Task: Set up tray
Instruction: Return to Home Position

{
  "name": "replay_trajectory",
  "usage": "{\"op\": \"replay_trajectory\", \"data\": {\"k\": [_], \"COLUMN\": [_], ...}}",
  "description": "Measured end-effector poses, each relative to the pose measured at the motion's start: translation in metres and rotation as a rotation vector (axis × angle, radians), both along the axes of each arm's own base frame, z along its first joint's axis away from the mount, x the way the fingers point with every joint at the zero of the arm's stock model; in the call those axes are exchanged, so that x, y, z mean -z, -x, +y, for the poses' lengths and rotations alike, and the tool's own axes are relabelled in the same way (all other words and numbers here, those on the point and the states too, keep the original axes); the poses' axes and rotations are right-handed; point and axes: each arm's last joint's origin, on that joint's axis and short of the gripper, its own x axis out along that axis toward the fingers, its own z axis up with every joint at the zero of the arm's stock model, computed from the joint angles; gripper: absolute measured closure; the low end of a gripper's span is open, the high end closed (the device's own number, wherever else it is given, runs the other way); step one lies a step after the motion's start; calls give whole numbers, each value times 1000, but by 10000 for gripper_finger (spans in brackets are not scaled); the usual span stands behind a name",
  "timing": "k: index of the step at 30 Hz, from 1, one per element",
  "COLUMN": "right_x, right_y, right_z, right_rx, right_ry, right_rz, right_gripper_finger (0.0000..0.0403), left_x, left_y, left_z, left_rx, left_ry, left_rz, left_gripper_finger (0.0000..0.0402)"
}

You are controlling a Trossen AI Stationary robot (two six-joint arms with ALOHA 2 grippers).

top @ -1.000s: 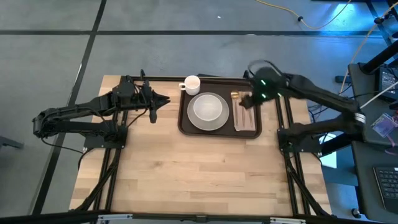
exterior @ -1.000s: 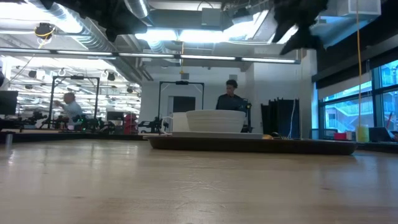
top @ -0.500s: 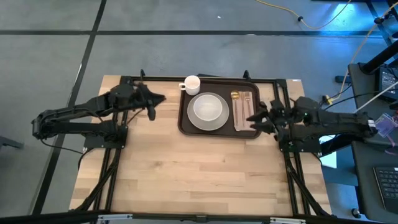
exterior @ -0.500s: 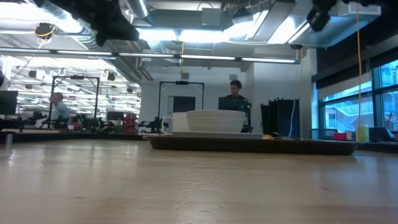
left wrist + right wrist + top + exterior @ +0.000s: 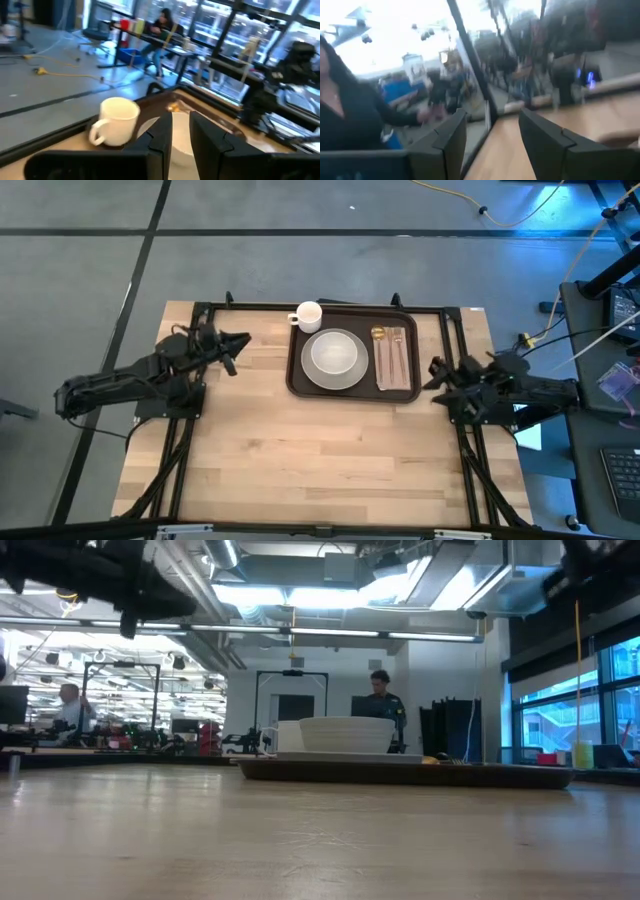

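High view puts the dark brown tray [image 5: 293, 370] at the table's [image 5: 300, 450] 12 o'clock edge. It carries a white plate [image 5: 335, 357], a white mug [image 5: 308, 314] at its 11 o'clock corner, and gold cutlery [image 5: 392, 352] on a tan napkin [image 5: 398, 386] toward 3 o'clock. The single pieces are small but distinct. The left gripper [image 5: 238, 350] hovers at the tray's 9 o'clock, fingers a narrow gap apart. The right gripper [image 5: 436, 373] is at its 3 o'clock, fingers partly open. Right wrist view is blurred, and in low view the tray rim hides most of the cutlery.

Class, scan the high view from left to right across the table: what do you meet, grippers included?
left gripper → left rim of the tray → white plate → napkin carrying gold cutlery → right gripper
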Motion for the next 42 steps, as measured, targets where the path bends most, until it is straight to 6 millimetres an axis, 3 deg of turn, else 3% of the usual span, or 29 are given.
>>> {"op": "replay_trajectory", "data": {"k": [5, 10, 24, 29, 42], "right_x": [11, 8, 42, 50, 56], "right_y": [-2, -2, -17, -19, -21], "right_z": [1, 0, -3, -3, -4], "right_rx": [-27, 18, 118, 117, 134], "right_ry": [1, 48, 67, 49, 93], "right_rz": [123, 69, -32, -41, 16], "right_gripper_finger": [221, 221, 221, 221, 221], "left_x": [21, 38, 73, 83, 84], "left_y": [5, 8, 12, 12, 12], "left_z": [0, 1, 0, 0, 1], "left_rx": [-66, -113, -146, -146, -162], "left_ry": [-9, -4, 34, 41, 0], "left_rz": [-25, 0, 6, 12, 25], "left_gripper_finger": [343, 340, 342, 341, 341]}}
